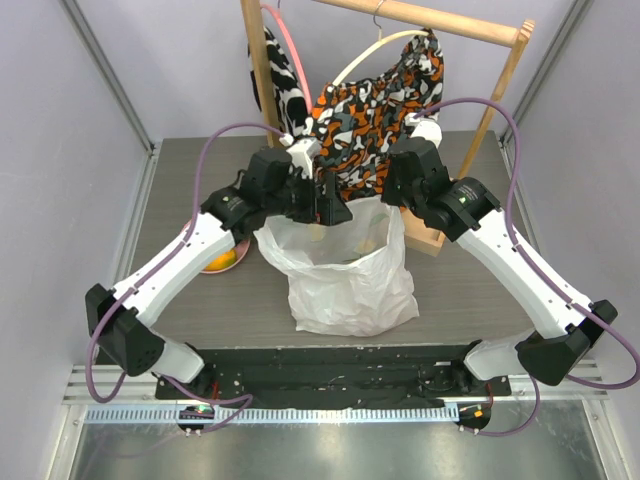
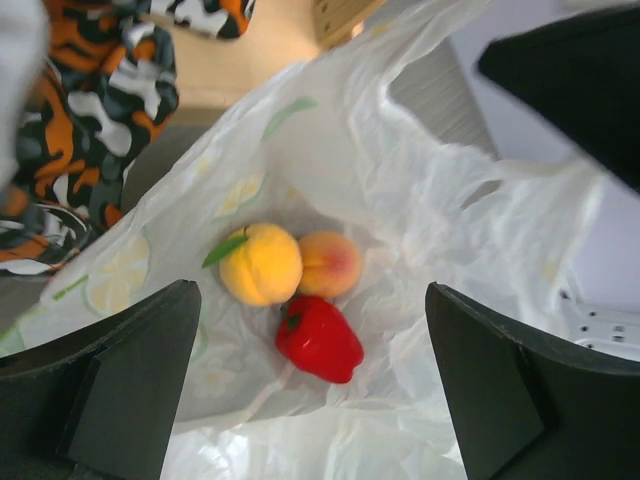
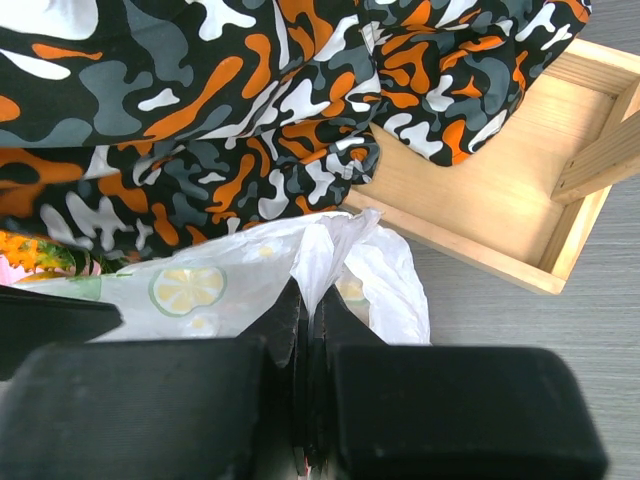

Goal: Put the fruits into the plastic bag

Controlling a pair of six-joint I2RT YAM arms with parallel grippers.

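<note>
Left gripper (image 2: 310, 300) hung over the bag (image 1: 350, 290) with its fingers wide apart and holding nothing; right gripper (image 3: 305, 300) was pinched together on the bag's rim.
The bag stood at mid-table (image 1: 460, 290), its mouth lifted at the far right edge by the right gripper. Three fruits lay on its floor: a round yellow fruit (image 2: 260, 262) touching a peach (image 2: 330, 263), and a red fruit (image 2: 320, 338) just beside both. One more orange-yellow fruit (image 1: 222, 262) sat on a plate (image 1: 240, 258) left of the bag, partly hidden under the left arm. A patterned cloth (image 1: 370, 110) hung just beyond the bag.
</note>
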